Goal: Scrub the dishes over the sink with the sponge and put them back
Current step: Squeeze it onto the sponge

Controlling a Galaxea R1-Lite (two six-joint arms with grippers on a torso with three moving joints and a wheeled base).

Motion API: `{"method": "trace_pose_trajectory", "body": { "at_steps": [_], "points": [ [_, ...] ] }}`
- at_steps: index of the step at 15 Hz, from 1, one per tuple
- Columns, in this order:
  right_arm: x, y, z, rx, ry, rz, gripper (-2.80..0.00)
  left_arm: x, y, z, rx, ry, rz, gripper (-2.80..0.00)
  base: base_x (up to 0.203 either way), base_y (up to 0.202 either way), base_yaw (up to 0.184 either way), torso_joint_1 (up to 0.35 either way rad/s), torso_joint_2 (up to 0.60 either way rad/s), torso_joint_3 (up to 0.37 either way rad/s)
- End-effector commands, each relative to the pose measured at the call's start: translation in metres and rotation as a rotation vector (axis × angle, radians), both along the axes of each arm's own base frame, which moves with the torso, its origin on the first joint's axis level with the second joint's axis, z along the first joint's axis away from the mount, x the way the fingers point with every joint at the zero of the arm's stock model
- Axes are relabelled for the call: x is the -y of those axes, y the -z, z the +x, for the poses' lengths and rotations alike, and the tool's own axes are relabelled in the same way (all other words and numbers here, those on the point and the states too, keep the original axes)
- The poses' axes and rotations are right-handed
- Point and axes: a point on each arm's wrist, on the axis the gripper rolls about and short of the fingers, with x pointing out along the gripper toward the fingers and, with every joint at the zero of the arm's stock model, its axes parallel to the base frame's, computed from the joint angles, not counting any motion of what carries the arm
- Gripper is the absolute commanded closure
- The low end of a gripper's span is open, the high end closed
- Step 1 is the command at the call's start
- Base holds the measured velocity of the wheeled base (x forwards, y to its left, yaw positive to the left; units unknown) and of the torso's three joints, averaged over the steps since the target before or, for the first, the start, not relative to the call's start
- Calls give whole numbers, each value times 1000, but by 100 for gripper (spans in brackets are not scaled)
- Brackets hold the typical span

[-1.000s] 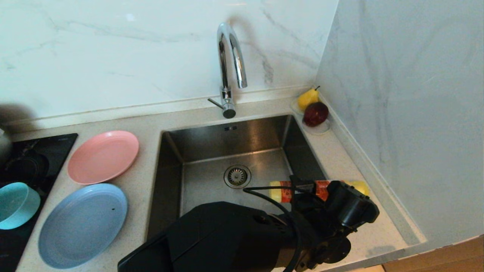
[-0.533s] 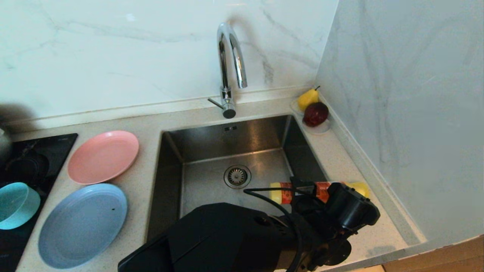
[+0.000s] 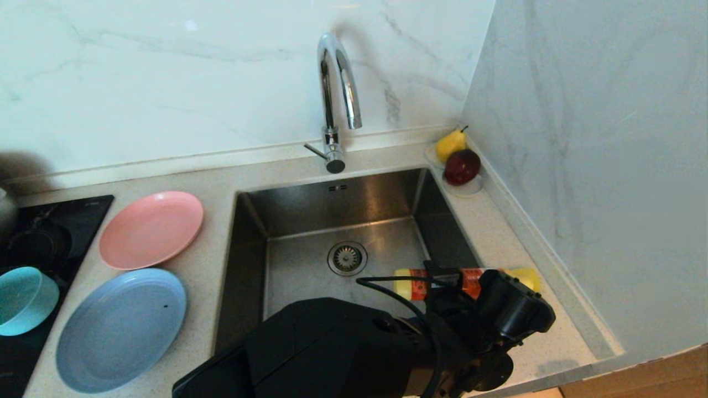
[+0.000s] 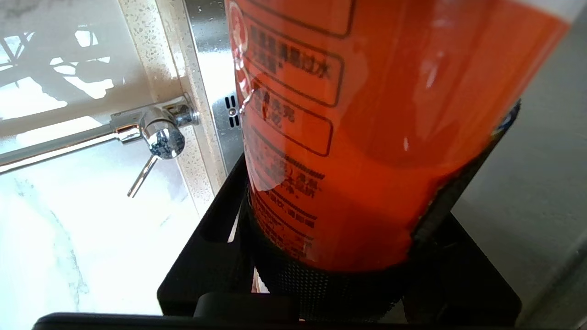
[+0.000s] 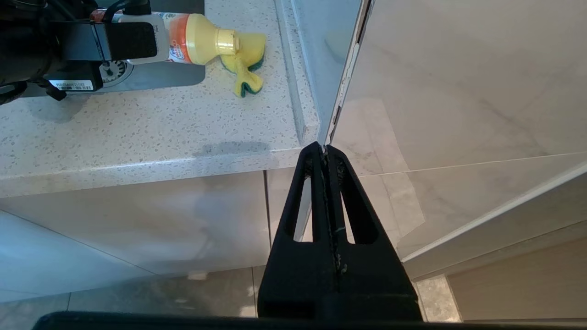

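Observation:
My left gripper (image 3: 442,287) is shut on an orange-labelled yellow detergent bottle (image 3: 406,282), which it holds lying level over the sink's (image 3: 298,265) right rim. The bottle (image 4: 367,114) fills the left wrist view between the black fingers (image 4: 220,215). The bottle's yellow nozzle (image 5: 215,41) rests against the yellow-and-green sponge (image 5: 247,68) on the counter right of the sink. The pink plate (image 3: 150,229), pale-blue plate (image 3: 120,330) and teal bowl (image 3: 23,300) lie left of the sink. My right gripper (image 5: 324,151) hangs shut above counter height, just past the front edge.
The chrome tap (image 3: 337,94) arches over the back of the sink. A white saucer (image 3: 470,189) with a yellow pear (image 3: 451,143) and a dark red fruit (image 3: 462,166) sits in the back right corner. A black hob (image 3: 77,221) lies at the far left; a wall closes the right side.

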Motion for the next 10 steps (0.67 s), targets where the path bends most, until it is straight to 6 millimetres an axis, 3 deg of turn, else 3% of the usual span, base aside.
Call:
{"method": "trace_pose_trajectory", "body": {
  "at_steps": [1,10],
  "points": [
    [0,0,0,0,0,-1,0,1,-4,0,10,-4,-6,0,0,0,0,0,0,0],
    [0,0,0,0,0,-1,0,-1,-32,-8,43,-14,-169,0,0,0,0,0,0,0]
  ]
}}
